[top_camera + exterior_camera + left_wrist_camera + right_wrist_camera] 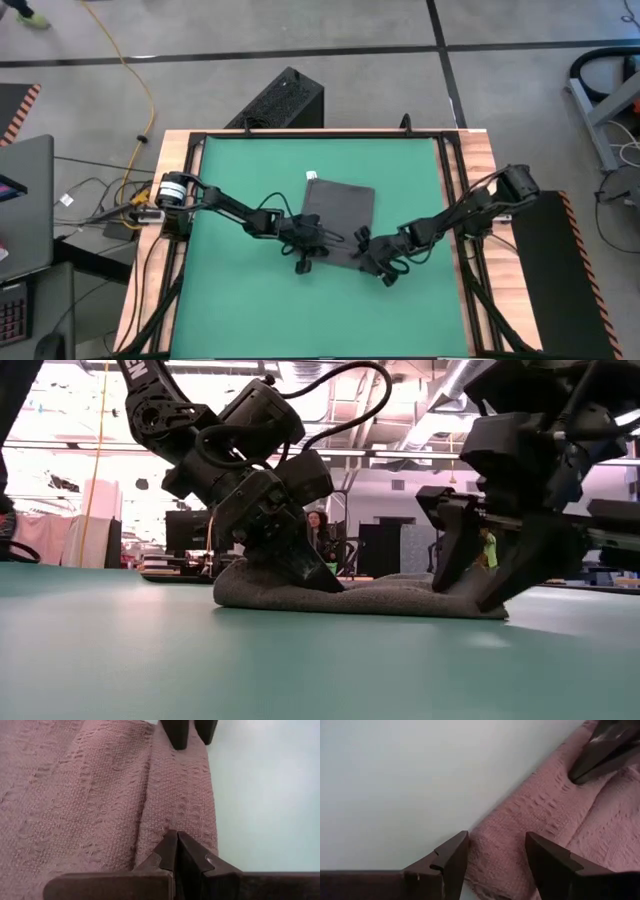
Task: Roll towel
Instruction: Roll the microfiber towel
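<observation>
The dark charcoal-grey soft cloth towel (338,215) looked limp, best taken at its near edge: left claw (176,851) pinched it there, right claw (496,855) gaped astride.

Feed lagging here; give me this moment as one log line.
towel: flat on mat, near edge bunched | left gripper: shut on towel edge | right gripper: open, straddling towel corner

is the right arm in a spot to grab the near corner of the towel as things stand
Probably yes. The right gripper has its jaws open on either side of the towel corner, low on the green mat. The corner lies between them; the left gripper, shut, is down on the same edge farther along.
</observation>
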You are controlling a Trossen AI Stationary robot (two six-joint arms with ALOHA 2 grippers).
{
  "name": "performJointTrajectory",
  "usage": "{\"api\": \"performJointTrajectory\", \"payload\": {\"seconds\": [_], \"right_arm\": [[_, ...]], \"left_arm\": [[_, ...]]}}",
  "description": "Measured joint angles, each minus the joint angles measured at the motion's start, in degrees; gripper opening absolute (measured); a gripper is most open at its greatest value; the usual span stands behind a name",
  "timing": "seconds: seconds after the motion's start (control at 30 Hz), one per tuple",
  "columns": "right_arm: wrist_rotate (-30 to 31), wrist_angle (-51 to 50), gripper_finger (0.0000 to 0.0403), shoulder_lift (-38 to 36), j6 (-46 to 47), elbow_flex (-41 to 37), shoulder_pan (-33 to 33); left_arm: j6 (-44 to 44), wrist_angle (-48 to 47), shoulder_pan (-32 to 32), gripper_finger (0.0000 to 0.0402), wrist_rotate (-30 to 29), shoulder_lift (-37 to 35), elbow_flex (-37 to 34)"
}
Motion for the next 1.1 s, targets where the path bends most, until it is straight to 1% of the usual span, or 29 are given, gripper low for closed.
{"api": "performJointTrajectory", "payload": {"seconds": [0.1,0.3,0.47,0.9,1.0,1.1], "right_arm": [[3.0,-1.3,0.0224,1.3,1.7,0.1,0.3],[3.9,-4.7,0.0224,1.9,8.3,0.3,0.8],[4.9,-6.9,0.0224,1.8,10.4,0.3,2.7],[7.1,-10.2,0.0224,2.0,9.4,0.2,5.1],[9.4,-9.9,0.0224,2.7,8.3,0.1,5.2],[13.0,-9.2,0.0223,3.4,7.6,0.1,5.0]], "left_arm": [[-1.1,-0.2,0.5,0.0,0.3,0.0,0.0],[-1.4,-0.6,0.9,0.0,1.3,0.0,0.0],[-1.4,-0.8,0.9,0.0,1.3,0.0,-0.1],[-1.4,-1.0,0.9,0.0,1.3,0.0,-0.1],[-1.4,-1.0,0.9,0.0,1.4,0.0,-0.1],[-1.1,-1.1,1.0,0.0,1.7,0.0,-0.1]]}}
